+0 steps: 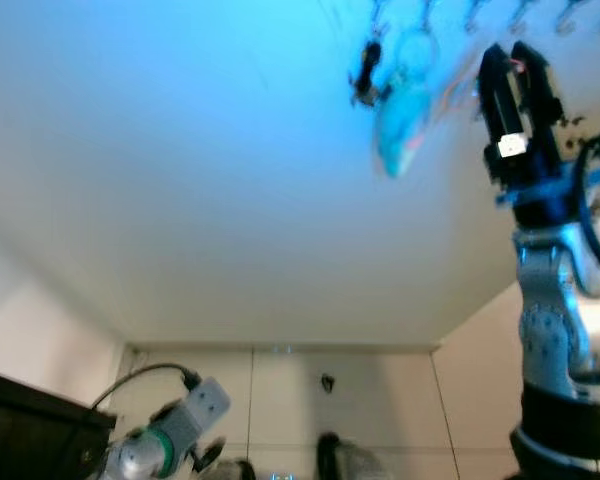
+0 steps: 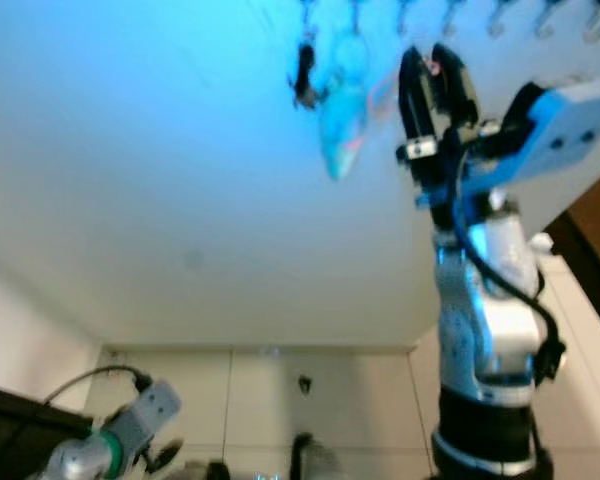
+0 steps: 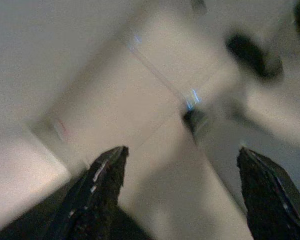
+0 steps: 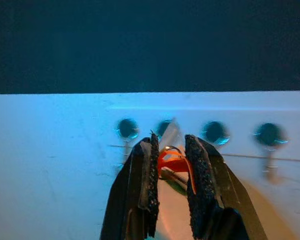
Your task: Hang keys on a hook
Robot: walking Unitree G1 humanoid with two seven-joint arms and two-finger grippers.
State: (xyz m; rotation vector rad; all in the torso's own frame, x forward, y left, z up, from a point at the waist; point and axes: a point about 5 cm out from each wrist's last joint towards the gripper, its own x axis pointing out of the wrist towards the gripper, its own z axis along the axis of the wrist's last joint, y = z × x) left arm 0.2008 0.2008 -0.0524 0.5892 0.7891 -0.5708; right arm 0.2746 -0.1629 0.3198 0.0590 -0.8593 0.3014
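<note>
Black fingers of the right gripper (image 4: pixel 169 165), raised against the white wall (image 1: pixel 180 200), pinch an orange-tagged set of keys (image 4: pixel 174 162) just below a row of round hooks (image 4: pixel 214 132). Beside it, a blurred pale keychain (image 1: pixel 400 120) hangs. Left gripper (image 3: pixel 182 190), spread wide, hangs low over the tiled floor (image 3: pixel 155 100).

The right arm reaches far up, its pincer (image 1: pixel 510 62) raised with fingers nearly closed. The left arm hangs low at near left, its pincer (image 3: pixel 182 190) spread apart.
</note>
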